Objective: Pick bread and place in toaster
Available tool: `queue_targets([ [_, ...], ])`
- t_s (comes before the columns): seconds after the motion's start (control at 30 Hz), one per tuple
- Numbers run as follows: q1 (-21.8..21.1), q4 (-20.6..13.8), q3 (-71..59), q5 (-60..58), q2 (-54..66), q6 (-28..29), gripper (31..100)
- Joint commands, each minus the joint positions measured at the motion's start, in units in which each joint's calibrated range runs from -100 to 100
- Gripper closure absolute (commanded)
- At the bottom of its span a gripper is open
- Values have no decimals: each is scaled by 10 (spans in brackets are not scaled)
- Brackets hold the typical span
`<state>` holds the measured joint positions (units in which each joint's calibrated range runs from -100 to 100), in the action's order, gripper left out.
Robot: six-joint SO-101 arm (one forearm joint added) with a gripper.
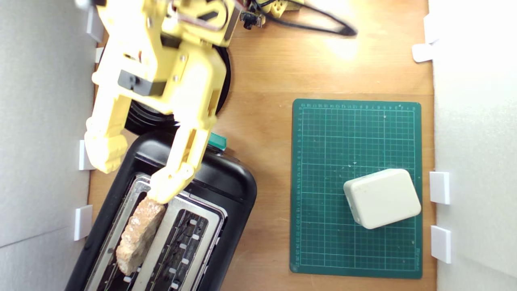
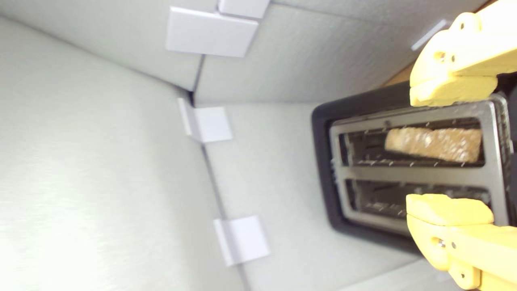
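While my claw (image 1: 135,182) hangs spread wide above the toaster (image 1: 226,190), gripping nothing, the bread (image 1: 139,234) stands on edge in the slot nearer the exterior view's left, its top poking out, one yellow fingertip (image 1: 171,184) just beside its upper end.

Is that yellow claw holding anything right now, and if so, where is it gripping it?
Nothing. The claw is open, its fingers spread apart above the toaster. The bread sits in a slot, untouched by either finger.
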<state>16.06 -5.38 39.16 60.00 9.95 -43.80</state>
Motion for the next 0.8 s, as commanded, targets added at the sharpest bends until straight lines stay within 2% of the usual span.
queue_targets([
  [0.0,-48,-16,7,-22,60,45,489],
  [0.17,-108,-36,-23,-22,97,117,489],
  [0.3,-140,-36,-119,-22,154,146,489],
  [0.63,-215,-34,-438,-22,327,150,493],
  [0.77,-228,-30,-551,-21,388,148,568],
])
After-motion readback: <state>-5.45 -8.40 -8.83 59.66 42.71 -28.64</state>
